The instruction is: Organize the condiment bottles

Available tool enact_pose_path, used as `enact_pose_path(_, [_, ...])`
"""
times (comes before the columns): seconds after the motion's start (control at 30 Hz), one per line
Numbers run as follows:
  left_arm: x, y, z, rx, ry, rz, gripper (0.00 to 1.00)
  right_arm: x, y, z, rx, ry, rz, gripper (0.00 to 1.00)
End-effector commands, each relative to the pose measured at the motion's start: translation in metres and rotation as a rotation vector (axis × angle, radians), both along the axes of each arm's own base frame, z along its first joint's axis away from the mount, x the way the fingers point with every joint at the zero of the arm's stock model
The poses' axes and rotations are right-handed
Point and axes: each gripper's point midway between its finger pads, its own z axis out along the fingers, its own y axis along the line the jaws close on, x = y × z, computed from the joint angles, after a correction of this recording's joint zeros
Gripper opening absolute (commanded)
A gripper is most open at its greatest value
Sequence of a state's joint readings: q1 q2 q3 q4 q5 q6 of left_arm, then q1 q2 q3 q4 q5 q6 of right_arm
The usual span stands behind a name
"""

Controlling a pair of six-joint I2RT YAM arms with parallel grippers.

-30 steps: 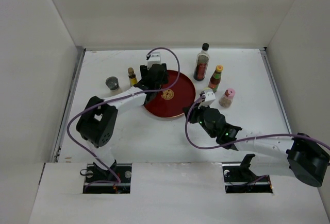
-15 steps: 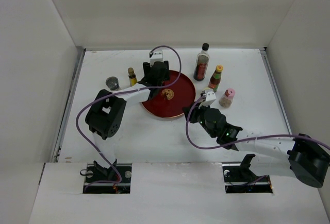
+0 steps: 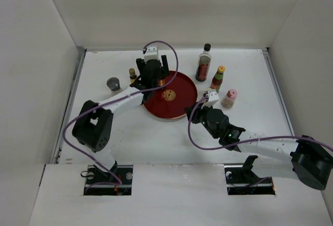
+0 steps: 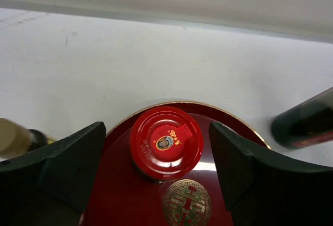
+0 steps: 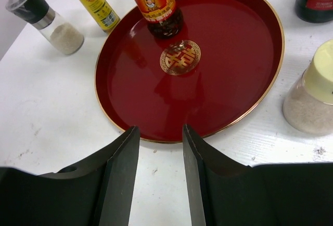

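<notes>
The red-lidded jar [image 4: 166, 143] stands on the back part of the dark red tray [image 3: 179, 104]. My left gripper [image 4: 157, 132] hangs open above it, a finger on either side, not touching; in the top view the left gripper [image 3: 155, 78] hides the jar. My right gripper [image 5: 160, 130] is open and empty over the table just off the tray's near edge. Off the tray stand the grey-lidded shaker [image 3: 113, 84], slim yellow bottle [image 3: 133, 76], tall black-capped bottle [image 3: 204, 62], orange-capped sauce [image 3: 217, 78], pink-capped shaker [image 3: 229, 98] and cream-capped shaker [image 5: 312, 96].
White walls close in the table on the left, back and right. The right arm [image 3: 250, 145] lies across the front right of the table. The left arm's purple cable [image 3: 171, 60] arcs over the tray's back edge.
My left gripper has moved up and toward the back left of the tray, and its elbow has swung left. The right arm has not moved.
</notes>
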State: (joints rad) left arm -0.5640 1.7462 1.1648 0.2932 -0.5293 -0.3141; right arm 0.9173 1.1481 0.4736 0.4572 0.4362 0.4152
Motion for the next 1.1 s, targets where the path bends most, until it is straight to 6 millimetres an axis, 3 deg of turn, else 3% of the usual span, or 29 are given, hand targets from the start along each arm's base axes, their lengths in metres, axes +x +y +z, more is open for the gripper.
enact_pose_path(0.0, [-0.016, 0.022, 0.065, -0.071, -0.1, 0.019, 0.77, 0.003, 0.001, 0.014, 0.049, -0.038, -0.003, 0.45])
enact_pose_path(0.13, [-0.025, 0.059, 0.066, -0.042, -0.067, 0.098, 0.62, 0.003, 0.0, 0.015, 0.052, -0.037, -0.004, 0.45])
enact_pose_path(0.23, [-0.028, 0.085, 0.064, -0.034, -0.064, 0.166, 0.6, 0.003, 0.001, 0.014, 0.05, -0.037, -0.002, 0.45])
enact_pose_path(0.33, [-0.02, 0.099, 0.055, -0.028, -0.033, 0.187, 0.6, 0.003, 0.001, 0.012, 0.047, -0.033, -0.004, 0.46])
enact_pose_path(0.7, [0.001, 0.122, 0.001, 0.013, 0.09, 0.239, 0.52, 0.005, 0.004, 0.008, 0.033, -0.026, -0.002, 0.48])
enact_pose_path(0.9, [0.006, 0.122, -0.013, 0.018, 0.118, 0.233, 0.43, 0.005, 0.004, 0.008, 0.032, -0.026, -0.001, 0.48])
enact_pose_path(1.07, [0.003, 0.125, -0.011, 0.017, 0.113, 0.244, 0.29, 0.005, 0.002, 0.009, 0.037, -0.027, -0.006, 0.48])
